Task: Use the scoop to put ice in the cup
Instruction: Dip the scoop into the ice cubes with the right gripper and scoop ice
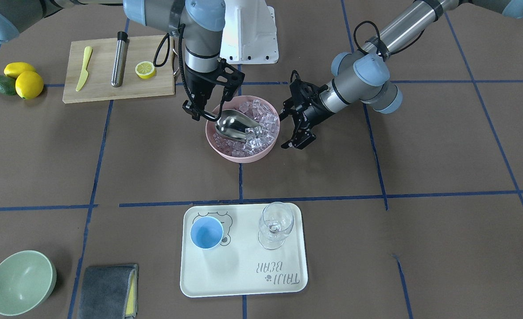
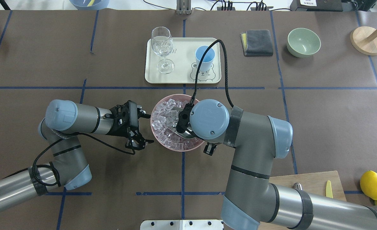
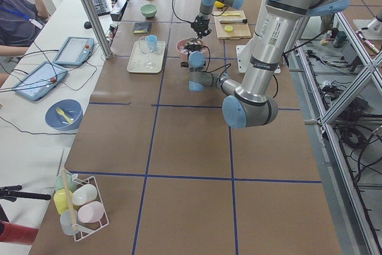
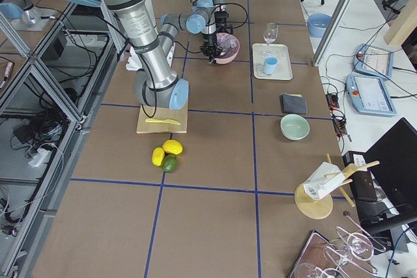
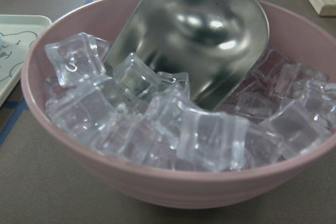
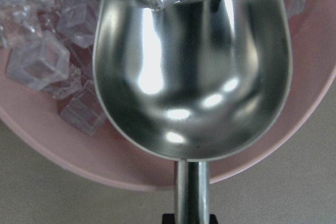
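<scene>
The silver scoop [image 1: 234, 126] lies tilted in the pink bowl [image 1: 239, 156], its mouth pushed into the ice [image 1: 261, 118]. My right gripper [image 1: 198, 113] is shut on the scoop's thin handle at the bowl's rim. In the right wrist view the scoop [image 6: 191, 77] has a mostly bare trough, with ice [image 6: 37, 61] at its mouth. My left gripper [image 1: 296, 142] is open and empty, close beside the bowl on the other side; it also shows in the overhead view [image 2: 147, 128]. The light-blue cup [image 1: 207, 232] stands empty on the cream tray [image 1: 243, 279].
A clear stemmed glass [image 1: 276, 225] stands on the tray beside the cup. A green bowl [image 1: 21, 282] and a grey cloth [image 1: 107, 290] lie to one side. A cutting board [image 1: 97, 86] holds a knife, a steel cylinder [image 1: 119, 58] and a lemon half. Lemons [image 1: 29, 84] lie nearby.
</scene>
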Available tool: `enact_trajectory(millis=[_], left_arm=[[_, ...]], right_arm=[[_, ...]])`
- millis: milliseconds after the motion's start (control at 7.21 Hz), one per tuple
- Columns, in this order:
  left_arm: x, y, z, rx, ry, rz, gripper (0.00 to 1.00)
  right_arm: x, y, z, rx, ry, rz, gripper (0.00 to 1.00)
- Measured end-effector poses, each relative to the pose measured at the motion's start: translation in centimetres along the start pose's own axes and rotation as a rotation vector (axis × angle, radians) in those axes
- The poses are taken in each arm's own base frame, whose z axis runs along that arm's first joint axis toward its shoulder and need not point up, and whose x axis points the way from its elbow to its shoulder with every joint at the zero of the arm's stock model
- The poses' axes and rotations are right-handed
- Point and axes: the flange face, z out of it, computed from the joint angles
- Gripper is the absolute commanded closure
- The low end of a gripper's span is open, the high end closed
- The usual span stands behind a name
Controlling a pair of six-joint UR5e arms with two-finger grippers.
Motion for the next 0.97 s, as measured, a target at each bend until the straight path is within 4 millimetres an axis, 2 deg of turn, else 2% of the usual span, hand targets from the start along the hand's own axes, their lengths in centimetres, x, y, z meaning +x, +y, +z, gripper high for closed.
enact_trajectory(millis=[277,554,970], left_arm=[[0.0,0.0,0.0,-0.001,-0.001,0.0,0.0],[0.0,0.0,0.0,-0.001,-0.001,0.0,0.0],[0.0,0.0,0.0,-0.001,-0.001,0.0,0.0]], right_arm=[[0.1,0.3,-0.6,0.047,-0.009,0.014,1.0],[0.5,1.4,0.1,0.11,-0.019,0.022,1.0],[1.2,2.4,-1.8,0.16,-0.068,0.035,1.0]])
